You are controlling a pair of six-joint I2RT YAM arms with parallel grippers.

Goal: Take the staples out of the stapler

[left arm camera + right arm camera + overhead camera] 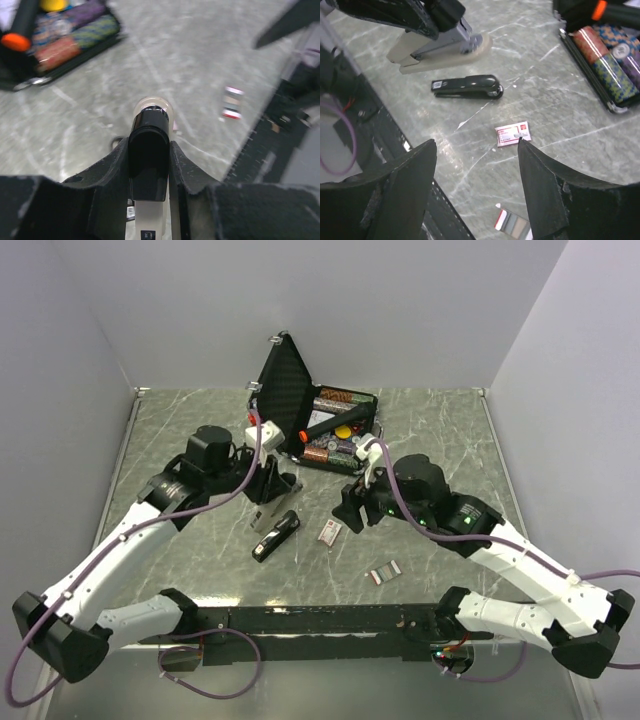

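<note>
My left gripper clamps the black lid of the beige stapler, which is held up in the air above the table near 1 black stapler. My right gripper hangs open and empty. If my grip slips, the stapler could fall.

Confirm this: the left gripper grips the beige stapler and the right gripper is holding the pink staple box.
Wrong on the right gripper: the right wrist view shows its jaws open and empty, with the pink staple box lying on the table below. The left gripper does grip the beige stapler.
</note>
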